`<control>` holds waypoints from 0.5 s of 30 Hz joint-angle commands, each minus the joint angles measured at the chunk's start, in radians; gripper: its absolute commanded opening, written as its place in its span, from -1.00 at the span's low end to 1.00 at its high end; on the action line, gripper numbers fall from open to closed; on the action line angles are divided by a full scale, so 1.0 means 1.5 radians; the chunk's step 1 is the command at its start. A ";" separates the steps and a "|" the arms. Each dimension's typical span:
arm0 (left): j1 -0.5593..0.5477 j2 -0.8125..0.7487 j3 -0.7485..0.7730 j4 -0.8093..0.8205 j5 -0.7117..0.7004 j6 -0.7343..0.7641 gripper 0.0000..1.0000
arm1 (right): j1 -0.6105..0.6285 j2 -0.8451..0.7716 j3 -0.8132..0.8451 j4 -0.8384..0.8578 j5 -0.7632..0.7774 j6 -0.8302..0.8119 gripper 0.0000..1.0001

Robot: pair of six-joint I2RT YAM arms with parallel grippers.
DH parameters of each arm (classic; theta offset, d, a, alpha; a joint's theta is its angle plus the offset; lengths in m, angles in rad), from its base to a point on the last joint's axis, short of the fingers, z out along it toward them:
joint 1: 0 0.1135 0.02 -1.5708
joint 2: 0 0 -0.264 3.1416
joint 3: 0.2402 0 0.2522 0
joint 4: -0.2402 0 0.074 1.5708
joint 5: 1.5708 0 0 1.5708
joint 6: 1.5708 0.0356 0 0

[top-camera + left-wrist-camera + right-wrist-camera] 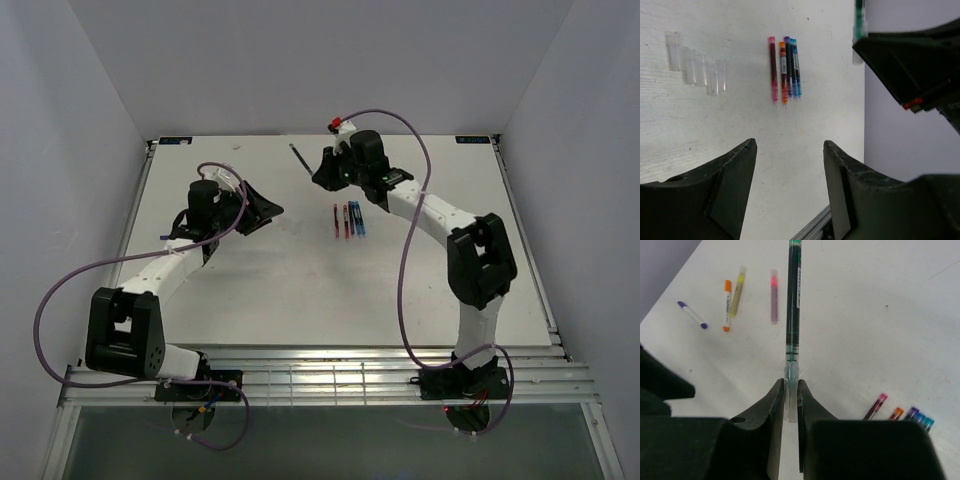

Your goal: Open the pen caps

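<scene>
The white table [300,290] carries both arms at its near edge.

**Left arm.** The left gripper [790,144] hangs above the table with its jaws spread wide. Nothing sits between them, and bare table surface shows through the gap.

**Left wrist view, left to right.**
- Five clear pen caps [696,70] lie side by side in a short, slightly stepped row, and no pen is in them.
- Well apart from them, to the right, lies a row of five pens [789,70], coloured pink, orange, purple, blue and cyan. They are parallel and close together, with their writing tips bare.
- At the upper right edge of the view, the other arm's dark body appears with a green pen projecting from it.

**Right arm.** The right gripper [790,381] is clamped on a clear cap [791,372]. The cap is seated on the near end of the green pen [793,300]. The pen extends straight ahead from the fingertips, clear of the table.

**Right wrist view, left to right.** Four loose pens lie on the table beyond the fingers:
- white pen with purple ends [692,315]
- orange pen [726,305]
- yellow pen [738,284]
- pink pen [774,295]

Whether these four carry caps cannot be determined.
</scene>
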 commanded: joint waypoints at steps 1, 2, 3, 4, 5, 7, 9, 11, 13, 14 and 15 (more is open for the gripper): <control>0.001 -0.054 -0.014 -0.011 0.047 -0.031 0.31 | 0.027 -0.104 -0.124 0.097 -0.012 0.091 -0.85; 0.001 -0.060 -0.018 0.000 0.055 -0.037 0.31 | 0.035 -0.149 -0.189 0.108 -0.009 0.102 -0.85; 0.001 -0.066 -0.028 0.005 0.062 -0.049 0.31 | 0.043 -0.170 -0.220 0.118 -0.003 0.114 -0.85; 0.001 -0.073 -0.033 0.012 0.079 -0.056 0.32 | 0.059 -0.190 -0.250 0.129 0.011 0.143 -0.85; 0.001 -0.087 -0.041 0.022 0.089 -0.064 0.32 | 0.068 -0.227 -0.305 0.149 0.019 0.157 -0.85; -0.001 -0.100 -0.069 0.056 0.105 -0.088 0.35 | 0.096 -0.260 -0.355 0.173 0.038 0.189 -0.85; -0.001 -0.114 -0.080 0.064 0.124 -0.098 0.37 | 0.113 -0.303 -0.426 0.219 0.048 0.240 -0.85; -0.004 -0.123 -0.096 0.063 0.131 -0.097 0.38 | 0.140 -0.327 -0.468 0.252 0.068 0.266 -0.85; -0.004 -0.140 -0.109 0.063 0.130 -0.096 0.38 | 0.164 -0.358 -0.511 0.274 0.098 0.288 -0.85; -0.005 -0.145 -0.119 0.063 0.128 -0.095 0.38 | 0.170 -0.365 -0.520 0.278 0.106 0.292 -0.85; -0.005 -0.151 -0.123 0.063 0.128 -0.094 0.38 | 0.175 -0.379 -0.529 0.282 0.112 0.298 -0.85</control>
